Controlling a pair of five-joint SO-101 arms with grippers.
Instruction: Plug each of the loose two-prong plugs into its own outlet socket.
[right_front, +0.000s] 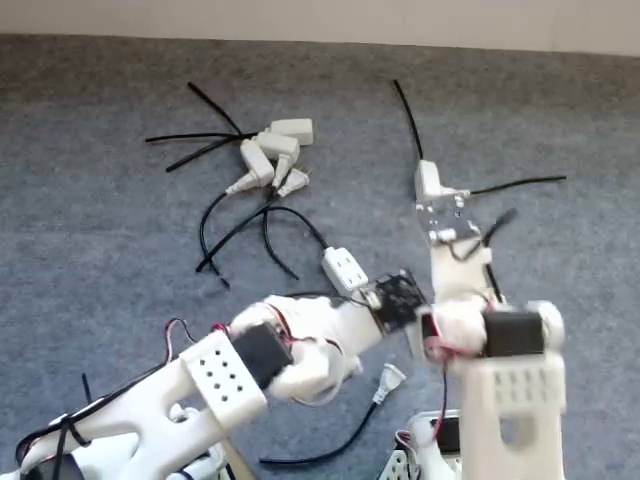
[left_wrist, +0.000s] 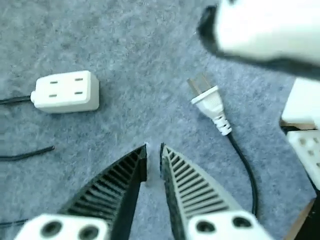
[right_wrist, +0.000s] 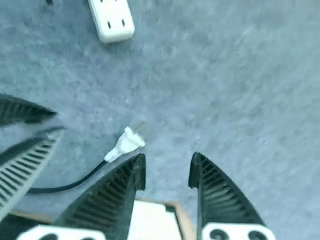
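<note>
The loose plug (left_wrist: 206, 97) is white, with two flat metal prongs and a black cord trailing from its ribbed neck. It lies flat on the grey desk (right_front: 90, 260), near both my hands. The white socket block (left_wrist: 66, 92) lies apart from it, two pairs of slots facing up. My left hand (left_wrist: 153, 159) hovers low over the desk near both block and plug, its fingers almost together with a thin gap, holding nothing. My right hand (right_wrist: 167, 170) hangs above the desk just beside the plug, fingers apart and empty.
</note>
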